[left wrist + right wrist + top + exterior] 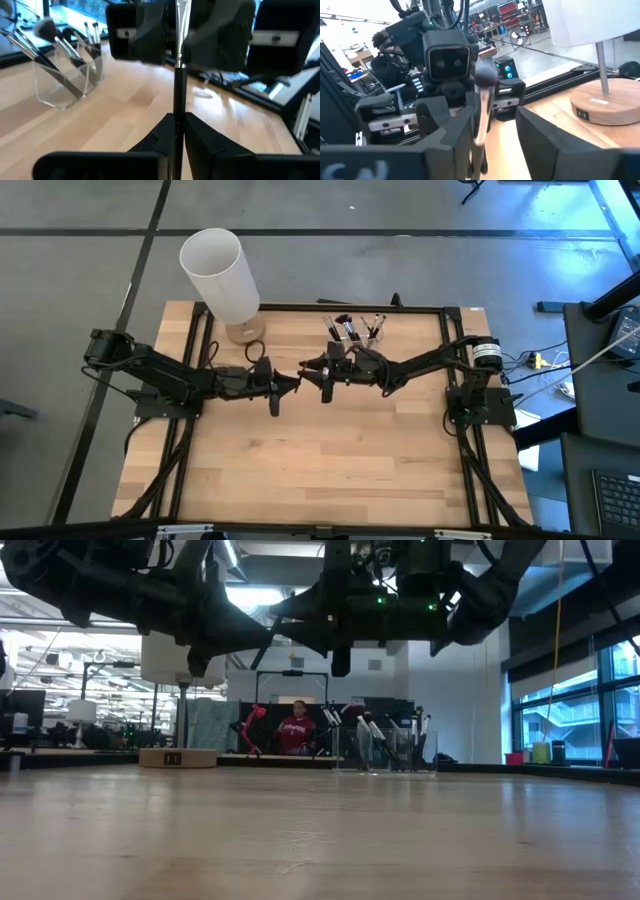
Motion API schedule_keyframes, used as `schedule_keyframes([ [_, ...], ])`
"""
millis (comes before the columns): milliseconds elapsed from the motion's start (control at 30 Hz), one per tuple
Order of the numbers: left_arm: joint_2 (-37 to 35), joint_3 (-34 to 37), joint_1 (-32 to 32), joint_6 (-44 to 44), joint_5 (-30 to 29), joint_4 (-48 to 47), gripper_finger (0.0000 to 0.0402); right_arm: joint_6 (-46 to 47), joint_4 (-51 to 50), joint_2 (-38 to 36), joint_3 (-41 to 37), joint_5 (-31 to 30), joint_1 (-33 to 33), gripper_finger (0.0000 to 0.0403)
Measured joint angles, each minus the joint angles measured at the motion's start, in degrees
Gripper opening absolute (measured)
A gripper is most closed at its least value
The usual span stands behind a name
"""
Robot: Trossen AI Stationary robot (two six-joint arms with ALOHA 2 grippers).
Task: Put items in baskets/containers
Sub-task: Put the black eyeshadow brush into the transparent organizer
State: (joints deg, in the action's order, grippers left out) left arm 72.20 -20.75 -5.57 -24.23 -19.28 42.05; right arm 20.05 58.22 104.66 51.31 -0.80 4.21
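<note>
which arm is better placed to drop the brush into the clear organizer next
Right, probably. The left claw is shut on the brush, and the right claw meets it mid-table. The right arm sits nearer the clear organizer at the table's far edge, so after a handover its reach looks shorter.

A white lamp point(222, 275) on a wooden base point(605, 108) stands beyond the left pincer point(293, 383). It rests on the counter point(330, 470). A person point(296, 729) sits far behind.

In the left wrist view, the upright brush point(180, 75) is cut off at the top edge, so its head is out of sight. At the upper left, the brushes in the clear organizer point(67, 75) are blurred. In the high view's centre, what passes between the two grippers is too small to tell.
</note>
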Motion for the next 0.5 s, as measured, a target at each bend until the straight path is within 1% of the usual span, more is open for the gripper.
schedule_keyframes([
  [100, 0.0, 0.0, 0.0, 0.0, 0.2, -1.7, 0.0032, -0.3, 0.0, 0.0, 0.0, 0.0, 0.0, 0.0119],
  [300, 0.0, 0.0, 0.0, -0.5, -0.4, -2.4, 0.0038, 0.3, -0.4, -0.1, 0.0, 0.3, 0.0, 0.0028],
  [433, 0.0, 0.0, 0.0, -1.2, -1.9, -2.3, 0.0047, -0.8, -0.7, -0.1, 0.0, 0.0, 0.0, 0.0025],
  [500, 0.0, 0.0, 0.0, -1.4, -3.3, -1.8, 0.0056, -1.0, -1.3, -0.1, 0.0, -0.1, 0.0, 0.0033],
])
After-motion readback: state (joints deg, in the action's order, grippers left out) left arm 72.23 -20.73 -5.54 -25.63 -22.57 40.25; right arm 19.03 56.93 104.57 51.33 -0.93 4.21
